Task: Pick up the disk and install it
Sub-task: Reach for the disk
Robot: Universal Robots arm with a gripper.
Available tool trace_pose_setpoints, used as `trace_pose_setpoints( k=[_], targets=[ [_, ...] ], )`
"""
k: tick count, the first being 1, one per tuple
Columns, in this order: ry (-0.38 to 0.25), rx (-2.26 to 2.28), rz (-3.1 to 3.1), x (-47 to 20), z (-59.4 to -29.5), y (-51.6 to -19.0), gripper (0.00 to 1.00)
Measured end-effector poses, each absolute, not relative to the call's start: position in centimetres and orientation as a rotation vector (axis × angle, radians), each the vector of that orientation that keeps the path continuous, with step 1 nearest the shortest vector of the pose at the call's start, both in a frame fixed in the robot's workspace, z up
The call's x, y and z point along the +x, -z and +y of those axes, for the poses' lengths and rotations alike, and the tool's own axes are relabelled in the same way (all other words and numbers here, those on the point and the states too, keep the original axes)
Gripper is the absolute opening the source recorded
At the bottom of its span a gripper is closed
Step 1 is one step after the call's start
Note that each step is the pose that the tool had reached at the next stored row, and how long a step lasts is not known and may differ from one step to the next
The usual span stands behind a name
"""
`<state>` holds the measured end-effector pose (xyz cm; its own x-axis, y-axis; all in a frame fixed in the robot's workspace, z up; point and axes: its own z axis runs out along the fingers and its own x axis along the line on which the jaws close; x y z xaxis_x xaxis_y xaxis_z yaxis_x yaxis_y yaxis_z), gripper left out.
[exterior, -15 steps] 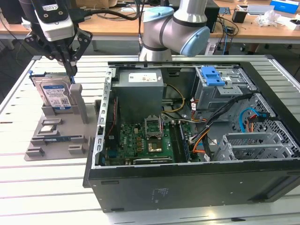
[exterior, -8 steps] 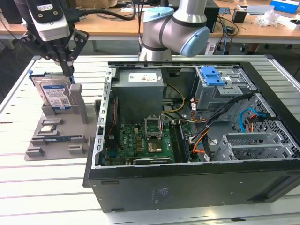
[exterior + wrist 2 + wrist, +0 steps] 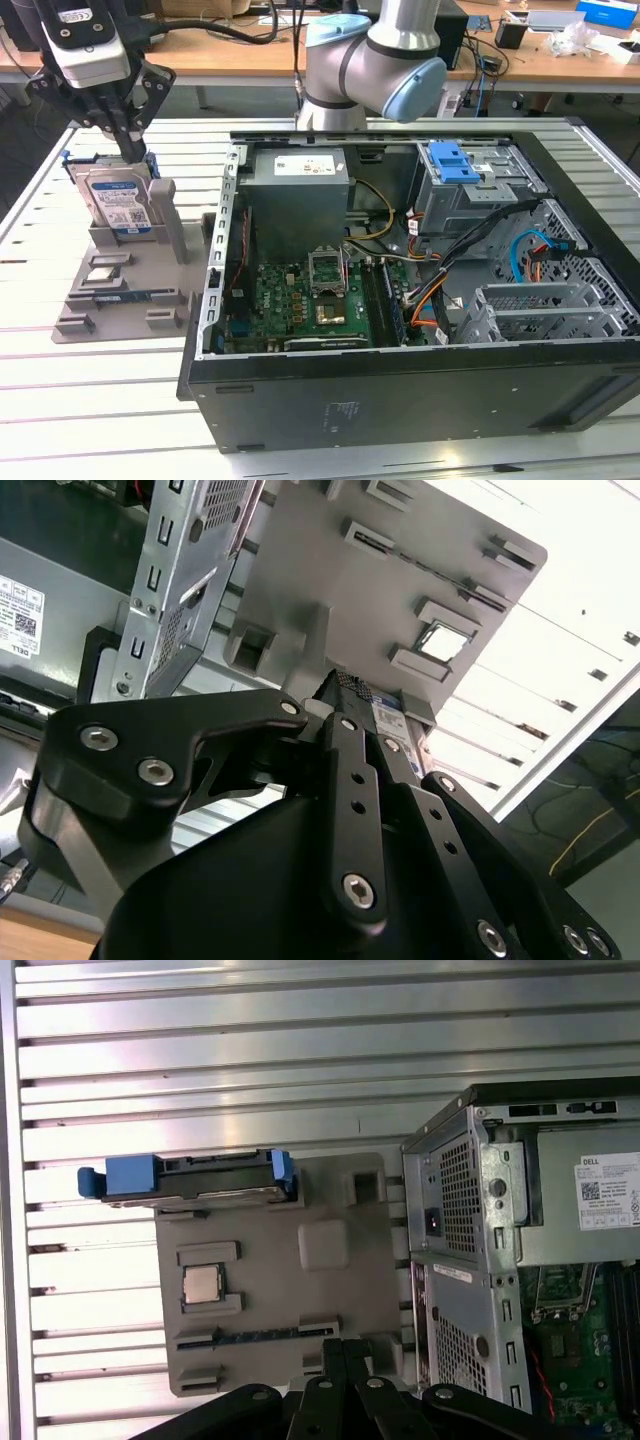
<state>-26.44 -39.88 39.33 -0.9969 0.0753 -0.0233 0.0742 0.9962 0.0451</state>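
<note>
Now the hand (image 3: 135, 152), pinched together, hovers over the upright disk (image 3: 113, 200); descending like that could ram its top edge and topple it.

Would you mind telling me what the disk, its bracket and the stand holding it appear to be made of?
The disk: silver metal casing, dull sheen, with a printed paper-like label. Its bracket: blue plastic, probably, uniform matte colour. The stand: matte grey, moulded-looking, likely plastic.
</note>
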Motion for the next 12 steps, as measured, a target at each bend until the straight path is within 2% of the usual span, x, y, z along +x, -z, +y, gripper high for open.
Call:
trace_pose_setpoints(
  k=[12],
  targets=[
    [-0.069,0.117,3.114,-28.0,-39.9,-39.3,0.11]
  ],
)
